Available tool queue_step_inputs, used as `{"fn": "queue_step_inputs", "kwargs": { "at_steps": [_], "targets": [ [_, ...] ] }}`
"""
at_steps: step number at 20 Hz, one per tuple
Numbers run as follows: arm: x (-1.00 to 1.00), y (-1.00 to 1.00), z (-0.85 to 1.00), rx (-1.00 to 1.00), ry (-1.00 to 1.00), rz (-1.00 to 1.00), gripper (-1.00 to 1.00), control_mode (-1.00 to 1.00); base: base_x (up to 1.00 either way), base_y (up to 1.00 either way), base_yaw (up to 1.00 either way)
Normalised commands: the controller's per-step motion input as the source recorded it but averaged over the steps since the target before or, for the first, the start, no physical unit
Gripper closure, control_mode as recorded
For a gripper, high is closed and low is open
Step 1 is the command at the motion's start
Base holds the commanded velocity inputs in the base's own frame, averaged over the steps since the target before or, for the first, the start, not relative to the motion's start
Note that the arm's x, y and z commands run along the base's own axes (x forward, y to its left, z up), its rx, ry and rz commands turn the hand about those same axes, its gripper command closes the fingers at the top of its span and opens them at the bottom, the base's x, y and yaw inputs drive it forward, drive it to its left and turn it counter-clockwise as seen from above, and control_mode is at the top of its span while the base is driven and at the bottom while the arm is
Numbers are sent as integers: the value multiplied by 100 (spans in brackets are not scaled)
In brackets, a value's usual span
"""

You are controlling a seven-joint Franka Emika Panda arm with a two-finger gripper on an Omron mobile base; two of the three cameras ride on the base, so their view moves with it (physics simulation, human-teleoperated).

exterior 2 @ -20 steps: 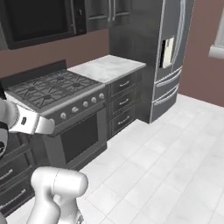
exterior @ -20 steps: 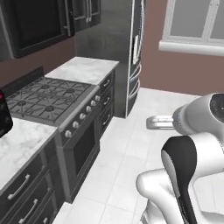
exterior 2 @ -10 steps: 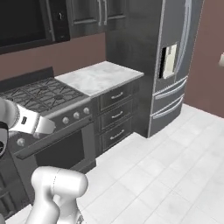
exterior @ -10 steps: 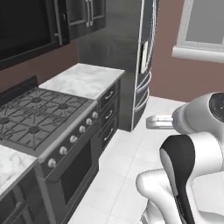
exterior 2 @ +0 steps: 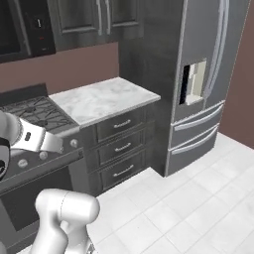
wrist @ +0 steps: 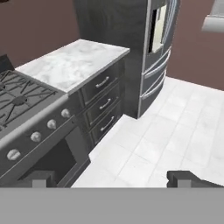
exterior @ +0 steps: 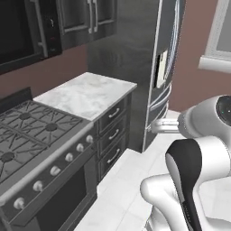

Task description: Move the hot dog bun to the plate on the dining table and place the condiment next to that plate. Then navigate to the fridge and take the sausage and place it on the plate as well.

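The fridge point(exterior: 163, 67) point(exterior 2: 211, 84) point(wrist: 154, 40) is a tall grey stainless unit with long vertical handles and a pale dispenser panel point(exterior 2: 194, 84). It stands at the end of the counter run with its doors and bottom drawers shut. The sausage is hidden. The hot dog bun, the plate, the dining table and the condiment are out of view. My gripper point(wrist: 111, 178) is open and empty, its two dark fingertips point(wrist: 183, 177) set wide apart over the white floor, well short of the fridge.
A marble-topped counter point(exterior: 88, 92) point(exterior 2: 106, 98) with three drawers point(exterior 2: 121, 148) adjoins the fridge on its left. A gas stove point(exterior: 31, 131) point(wrist: 17, 98) with an oven below follows, with a microwave point(exterior: 22, 34) and dark cabinets above. White tiled floor point(exterior 2: 198, 203) stretches to the fridge.
The whole picture has shifted: the base has driven and turned toward the fridge, which now looks nearer and larger. The stove has slid to the left edge. The gripper stays open.
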Motion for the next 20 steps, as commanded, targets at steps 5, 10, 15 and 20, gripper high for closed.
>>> {"fn": "queue_step_inputs", "kwargs": {
  "at_steps": [5,10,15,20],
  "targets": [
    [0,0,0,0,0,0,-100,100,69,-99,23],
    [0,0,0,0,0,0,-100,100,61,-100,23],
    [0,0,0,0,0,0,-100,100,50,-100,22],
    [0,0,0,0,0,0,-100,100,43,-100,21]
  ]
}}
